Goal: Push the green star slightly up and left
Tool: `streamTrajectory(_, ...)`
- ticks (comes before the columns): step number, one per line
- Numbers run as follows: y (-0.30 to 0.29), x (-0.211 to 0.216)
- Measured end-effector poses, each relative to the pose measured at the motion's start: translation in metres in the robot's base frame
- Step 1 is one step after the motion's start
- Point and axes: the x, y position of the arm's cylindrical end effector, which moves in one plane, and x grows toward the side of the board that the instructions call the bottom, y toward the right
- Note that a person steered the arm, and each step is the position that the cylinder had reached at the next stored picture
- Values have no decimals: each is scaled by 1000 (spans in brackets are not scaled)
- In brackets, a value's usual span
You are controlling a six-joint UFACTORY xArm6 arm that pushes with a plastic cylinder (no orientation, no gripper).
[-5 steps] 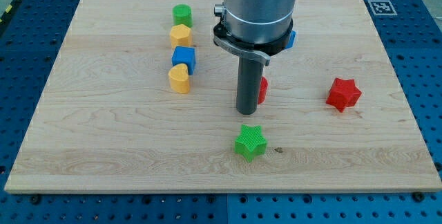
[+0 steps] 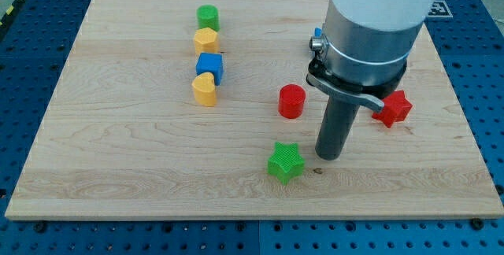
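Observation:
The green star point(image 2: 285, 163) lies on the wooden board point(image 2: 118, 168) near the view's bottom middle. My tip point(image 2: 328, 155) rests on the board just to the right of the star, slightly higher in the view, with a small gap between them. The arm's wide grey body rises above it toward the view's top right.
A red cylinder point(image 2: 291, 101) stands above the star. A red star point(image 2: 393, 108) is partly hidden behind the arm at the right. A column at upper left holds a green cylinder point(image 2: 208, 16), a yellow block point(image 2: 206, 40), a blue cube point(image 2: 209, 66) and a yellow heart-like block point(image 2: 204, 90).
My tip has moved from above the green star to its right and lower in the view. The red cylinder is now uncovered. The blocks have not moved.

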Motion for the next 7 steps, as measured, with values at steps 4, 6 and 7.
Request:
streamTrajectory(4, -28, 38)
streamTrajectory(6, -48, 34)
streamTrajectory(7, -58, 24)
